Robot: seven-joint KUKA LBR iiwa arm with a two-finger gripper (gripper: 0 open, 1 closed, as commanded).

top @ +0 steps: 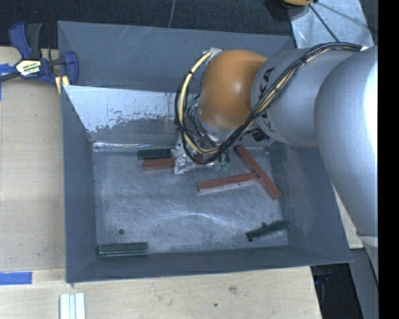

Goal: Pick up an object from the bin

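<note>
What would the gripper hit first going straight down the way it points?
Probably the right end of the red-brown stick, which lies beside the dark green stick; the gripper sits just at it. Depth is unclear: it may meet bare bin floor instead.

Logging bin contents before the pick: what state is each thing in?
claw: low, at the back
back green stick: lying flat
short brown stick: flat, beside claw
centre brown stick: lying flat
slanted brown stick: lying flat
right green stick: lying flat
front-left dark stick: flat, alone
</note>
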